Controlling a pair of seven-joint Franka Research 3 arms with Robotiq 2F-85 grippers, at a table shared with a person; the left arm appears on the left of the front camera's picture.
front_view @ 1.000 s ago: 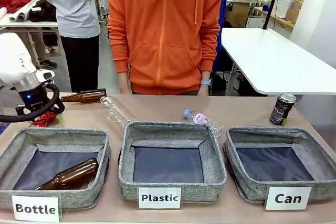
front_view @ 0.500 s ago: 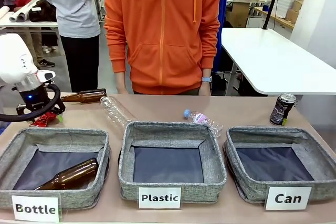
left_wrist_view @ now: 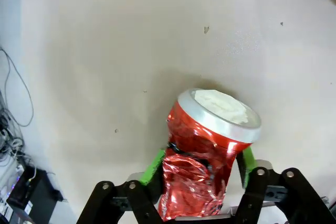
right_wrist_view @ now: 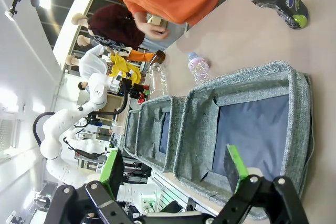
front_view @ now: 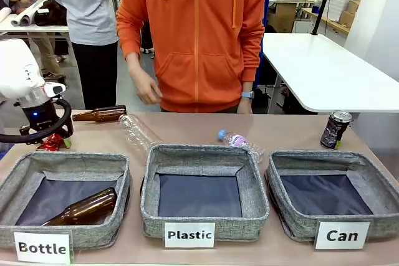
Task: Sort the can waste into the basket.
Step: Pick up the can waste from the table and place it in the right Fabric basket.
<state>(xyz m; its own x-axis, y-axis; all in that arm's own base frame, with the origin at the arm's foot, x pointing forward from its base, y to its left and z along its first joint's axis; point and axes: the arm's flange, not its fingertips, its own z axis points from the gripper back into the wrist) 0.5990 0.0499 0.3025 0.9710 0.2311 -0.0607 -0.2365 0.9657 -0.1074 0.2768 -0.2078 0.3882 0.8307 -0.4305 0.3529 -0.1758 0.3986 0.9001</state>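
Now: grasp step. The left tool [left_wrist_view: 200,162] is clamped on the crushed red can [left_wrist_view: 210,140] at the tabletop's [front_view: 293,129] left end, behind the Bottle bin [front_view: 68,163].
Right tool [right_wrist_view: 174,166]: jaws apart, empty, off to the side of the basket [front_view: 324,156].
Dark can [front_view: 335,129]: upright just behind the basket.
Next: lift clear, carry rightward over both other bins, and release inside.

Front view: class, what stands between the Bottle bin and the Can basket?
The grey Plastic bin stands between the Bottle bin and the Can basket, front view.
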